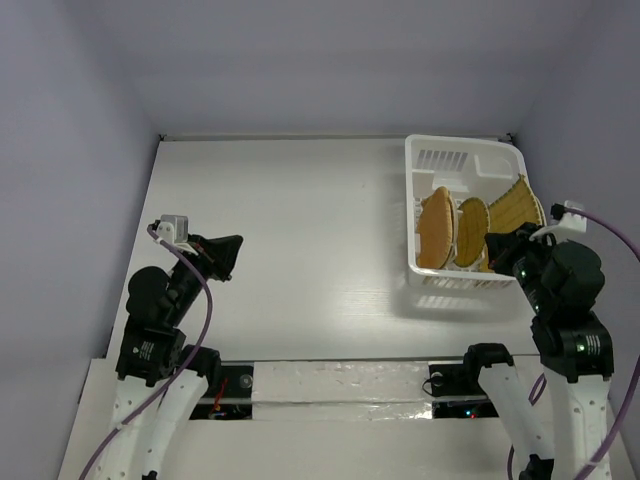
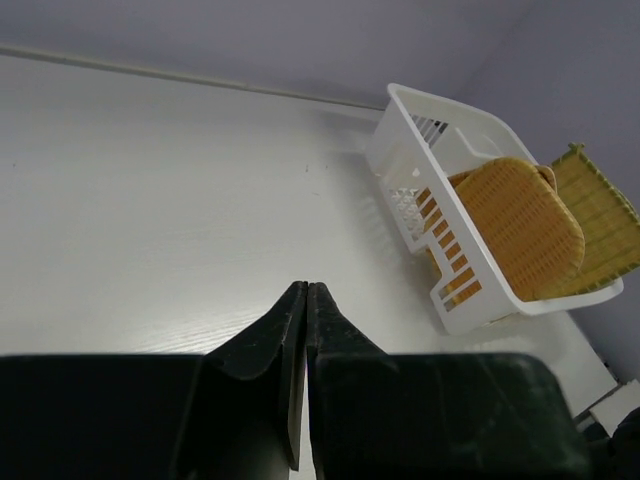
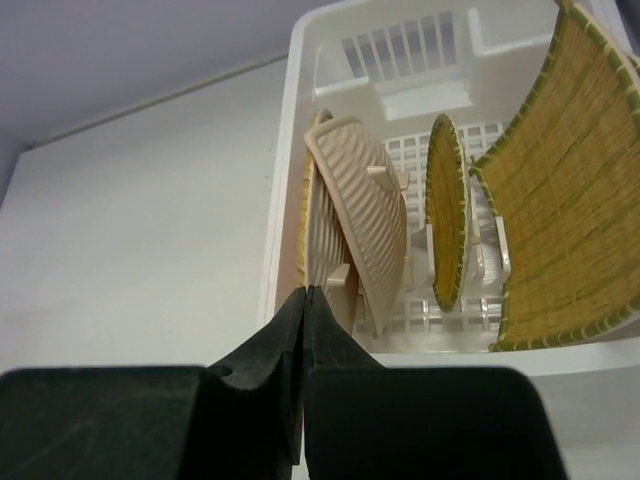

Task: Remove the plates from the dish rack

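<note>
Plates (image 3: 360,220) stand on edge in the rack (image 3: 282,200), just ahead of my closed right claw (image 3: 303,292); left claw (image 2: 305,288), also closed, is far.

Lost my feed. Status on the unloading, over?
Left gripper and right gripper shut, empty. Plates upright in dish rack, none out. Nothing blocking.

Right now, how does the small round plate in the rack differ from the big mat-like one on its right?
Shape: the small round plate is a disc; the mat-like plate is a long rectangle. Size: the mat-like plate is far larger, rising past the rim of the dish rack. Pose: the small round plate stands upright on edge; the mat-like plate leans outward, bowed. Both are woven straw, both sit in the rack.
</note>
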Robot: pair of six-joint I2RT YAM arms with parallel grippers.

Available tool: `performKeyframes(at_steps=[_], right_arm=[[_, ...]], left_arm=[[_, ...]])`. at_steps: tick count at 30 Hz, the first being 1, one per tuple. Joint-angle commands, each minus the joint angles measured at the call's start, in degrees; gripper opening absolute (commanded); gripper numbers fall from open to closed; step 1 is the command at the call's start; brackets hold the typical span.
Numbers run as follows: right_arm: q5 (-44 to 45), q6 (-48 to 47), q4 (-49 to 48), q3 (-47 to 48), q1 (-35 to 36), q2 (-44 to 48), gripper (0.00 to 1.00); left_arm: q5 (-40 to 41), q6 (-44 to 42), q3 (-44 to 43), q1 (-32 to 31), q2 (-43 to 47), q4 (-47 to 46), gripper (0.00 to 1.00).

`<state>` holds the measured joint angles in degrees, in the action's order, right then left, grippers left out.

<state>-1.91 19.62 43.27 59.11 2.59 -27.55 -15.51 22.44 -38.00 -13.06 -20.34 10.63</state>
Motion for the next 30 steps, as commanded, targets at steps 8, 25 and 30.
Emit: performKeyframes(at_steps=[8,25,30], right_arm=[[0.59,2.17,-4.93,0.4,2.93,-10.15,0.54],[24.5,5.96,-6.96,-2.42,17.8,-25.7,0.5],[25.63,6.14,-7.5,-3.13,18.94,-27.64,0.42]], left_arm=[[1.88,0.24,0.64,-0.21,-0.49,-1.58,0.23],[3.64,0.42,0.56,-2.59,2.41,-0.88,0.37],[3.91,0.5,0.64,-2.59,2.5,-0.88,0.39]])
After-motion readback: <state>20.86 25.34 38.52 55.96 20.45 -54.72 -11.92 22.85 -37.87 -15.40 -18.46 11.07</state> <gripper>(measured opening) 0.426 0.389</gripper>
